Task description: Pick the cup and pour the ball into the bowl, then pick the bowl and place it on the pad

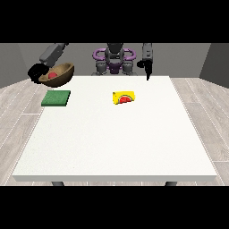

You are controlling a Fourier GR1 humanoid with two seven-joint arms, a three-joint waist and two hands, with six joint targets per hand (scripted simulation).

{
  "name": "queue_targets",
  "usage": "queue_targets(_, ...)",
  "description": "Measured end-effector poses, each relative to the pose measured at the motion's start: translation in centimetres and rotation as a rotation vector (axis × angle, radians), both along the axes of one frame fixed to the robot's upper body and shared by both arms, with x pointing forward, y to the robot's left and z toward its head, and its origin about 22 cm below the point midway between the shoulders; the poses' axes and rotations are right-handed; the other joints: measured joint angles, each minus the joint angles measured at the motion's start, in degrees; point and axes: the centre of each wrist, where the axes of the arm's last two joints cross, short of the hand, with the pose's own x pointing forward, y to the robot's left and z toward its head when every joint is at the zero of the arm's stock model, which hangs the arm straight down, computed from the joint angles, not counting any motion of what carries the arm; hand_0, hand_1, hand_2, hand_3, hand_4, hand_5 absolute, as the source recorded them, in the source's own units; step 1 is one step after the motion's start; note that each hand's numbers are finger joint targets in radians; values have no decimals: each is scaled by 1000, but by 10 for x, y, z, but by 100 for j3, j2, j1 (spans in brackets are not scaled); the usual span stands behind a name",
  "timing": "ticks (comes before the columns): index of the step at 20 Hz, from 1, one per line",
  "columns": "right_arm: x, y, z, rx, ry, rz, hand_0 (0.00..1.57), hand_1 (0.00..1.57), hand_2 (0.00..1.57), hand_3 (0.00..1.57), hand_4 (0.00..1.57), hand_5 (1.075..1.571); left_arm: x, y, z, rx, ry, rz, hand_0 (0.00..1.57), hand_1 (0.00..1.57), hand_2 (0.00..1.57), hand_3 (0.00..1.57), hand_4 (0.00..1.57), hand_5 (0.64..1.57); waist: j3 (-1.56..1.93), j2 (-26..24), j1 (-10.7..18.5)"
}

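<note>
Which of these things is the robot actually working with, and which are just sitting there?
In the job:
- brown bowl, held up by the hand at the view's left
- red ball inside the bowl
- green pad on the table

Not in the job:
- yellow cup, lying on its side
- white table
- the hand at the view's right, hanging idle

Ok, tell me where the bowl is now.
The bowl is at the front view's upper left, held up by the hand there, just above and behind the green pad.
</note>
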Motion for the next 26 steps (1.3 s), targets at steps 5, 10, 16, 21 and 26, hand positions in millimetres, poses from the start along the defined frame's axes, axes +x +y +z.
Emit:
queue_targets(5, -14, -24, -4, 0, -48, -21, 1551, 1551, 1571, 780, 841, 1510, 5, -8, 11, 2, -74, -22, 0, 0, 0, 0, 1169, 1357, 2, 428, 119)
queue_targets(10, -30, -48, -3, -56, -42, -83, 1480, 1480, 1571, 667, 0, 1567, 3, -7, 22, -4, -106, -35, 0, 0, 0, 0, 1168, 1362, 6, 625, 233)
queue_targets(16, -31, -61, 15, -223, -24, -160, 1212, 1212, 1226, 1302, 0, 1568, 1, -8, 15, -3, -104, -27, 0, 0, 0, 0, 1172, 1374, 0, 617, 233)
queue_targets(21, -10, -48, 28, -242, -59, -98, 848, 848, 784, 702, 650, 1480, -17, -40, -10, 2, -94, -26, 0, 0, 0, 0, 1209, 1345, 0, 632, 74)
queue_targets(26, 3, -42, 42, -217, -62, -6, 0, 0, 564, 710, 706, 1120, -32, -57, -33, 4, -52, -31, 0, 0, 0, 0, 1216, 1340, -1, 438, -54)
